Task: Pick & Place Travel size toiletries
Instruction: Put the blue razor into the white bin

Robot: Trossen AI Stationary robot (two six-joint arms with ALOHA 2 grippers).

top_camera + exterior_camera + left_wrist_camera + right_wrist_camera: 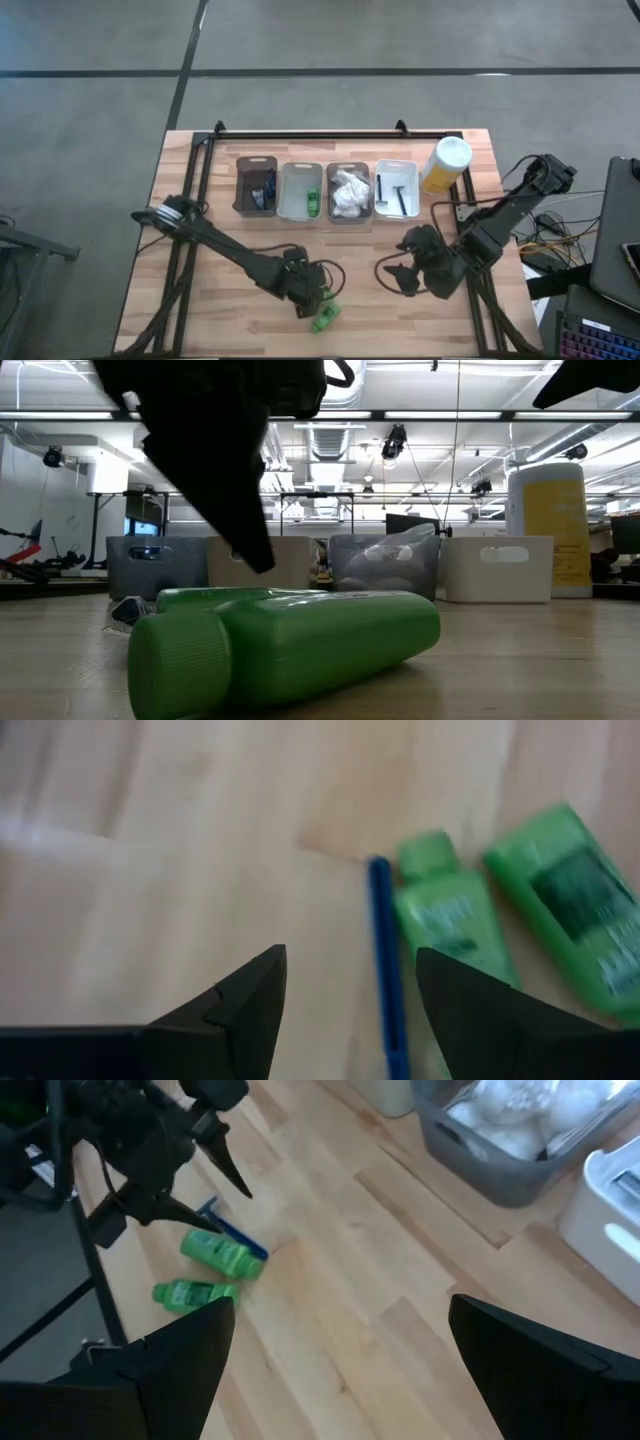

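Note:
Two bright green little bottles [450,915] [570,900] and a thin blue stick [385,970] lie flat on the wooden table near its front edge, at the middle. In the high view only one bottle [325,318] shows clear of the arm. My left gripper [350,1010] hangs open just above them, pointing steeply down, and touches nothing; the stick lies between the lines of its fingers. The right wrist view shows this gripper [228,1210] over the stick [235,1232] and both bottles [222,1252] [193,1293]. My right gripper [400,275] waits open, off to the right of the bottles.
Along the far side stand four bins in a row: a dark one [256,186], a clear one [301,190] with a green item inside, a dark one with white packets [348,192] and a white one [396,188]. A tall yellow cylinder [444,165] stands to their right.

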